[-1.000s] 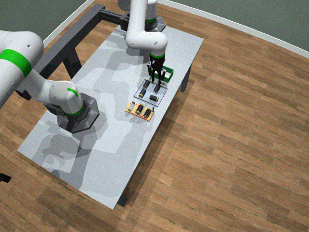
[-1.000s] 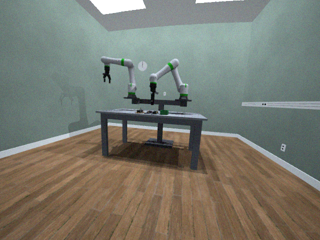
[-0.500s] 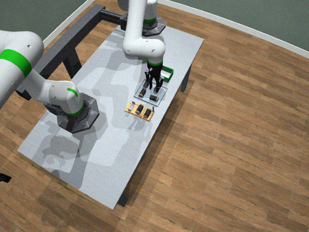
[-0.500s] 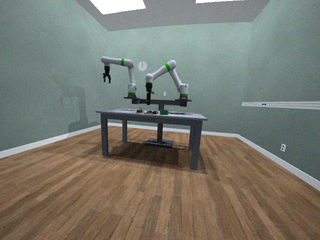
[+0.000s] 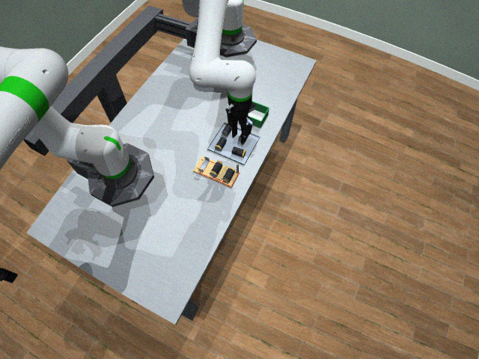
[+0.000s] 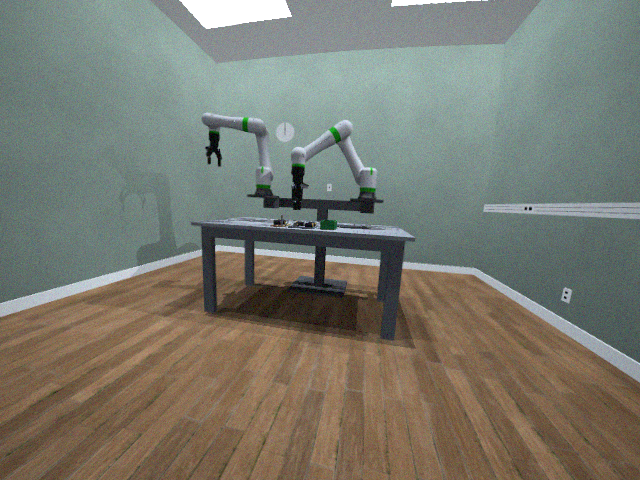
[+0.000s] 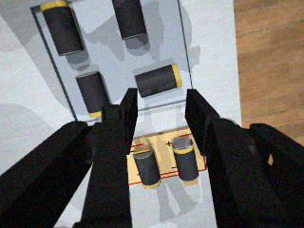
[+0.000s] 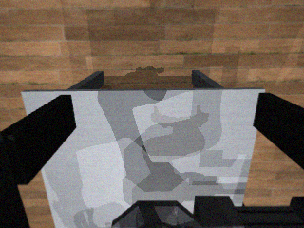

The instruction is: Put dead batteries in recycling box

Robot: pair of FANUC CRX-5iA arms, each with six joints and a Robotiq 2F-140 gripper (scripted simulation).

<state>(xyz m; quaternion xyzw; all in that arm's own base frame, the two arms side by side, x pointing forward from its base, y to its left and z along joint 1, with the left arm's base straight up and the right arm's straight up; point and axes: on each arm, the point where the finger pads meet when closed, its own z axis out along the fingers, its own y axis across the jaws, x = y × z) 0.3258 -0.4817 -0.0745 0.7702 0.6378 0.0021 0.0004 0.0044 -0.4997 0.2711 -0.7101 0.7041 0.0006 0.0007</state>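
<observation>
Potentially, misaligned descent of the narrowly open, empty left gripper [image 5: 238,137] [image 6: 296,207] [image 7: 161,92] could roll the crosswise battery [image 5: 238,151] [image 7: 158,81] across the tray [image 5: 226,156] [image 7: 56,66]; right gripper [image 5: 7,274] [image 6: 214,164] [image 8: 164,110] wide.

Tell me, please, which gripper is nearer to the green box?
Left. The left gripper hangs above the battery tray, which is beside the green box; the right gripper is high up, much farther away.

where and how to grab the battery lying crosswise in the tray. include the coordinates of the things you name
Around its black middle, coming straight down: the battery [image 5: 238,152] [image 7: 158,80] lies flat on its side, so fingers could straddle its long curved flanks, probably clear of the yellow end.
</observation>
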